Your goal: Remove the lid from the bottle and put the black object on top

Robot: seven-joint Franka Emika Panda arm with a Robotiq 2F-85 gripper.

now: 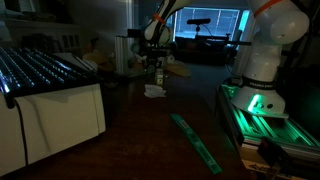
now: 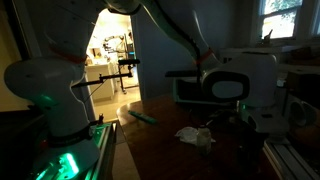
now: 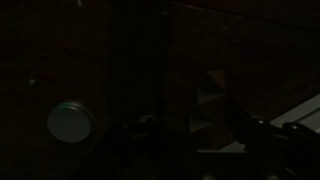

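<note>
— Hovering in the upper middle of the frame, the gripper [image 1: 156, 60] is hanging just beside the bottle [image 1: 158, 75] in an exterior view. Which step are we watching?

— The first, by my reading. Nothing is suggesting the lid is off, and the arm is lining up to take it. The bottle is standing upright at the far end of the table [image 1: 130, 135], just behind a crumpled white paper [image 1: 153, 91].

— Are the jaws spreading, or pinching something?

— I cannot tell. The room is lying in near darkness, and the wrist view is giving only dim shapes along its bottom edge. A pale disc [image 3: 70, 122] is glowing at lower left there. It is possibly the lid seen from above, though I am not vouching for that.

— And the black object?

— It is not showing anywhere I can make out. Only a green strip [image 1: 196, 142] is lying on the table at lower right, well apart from the bottle.

— So what is the next move asking for?

— If that disc is the lid, it is sitting off to one side of the wrist view. So the move is calling for centring first, then a straight descent and a light grip on the lid alone. The slim bottle is looking easy to tip, and the paper is sitting close by.
</note>
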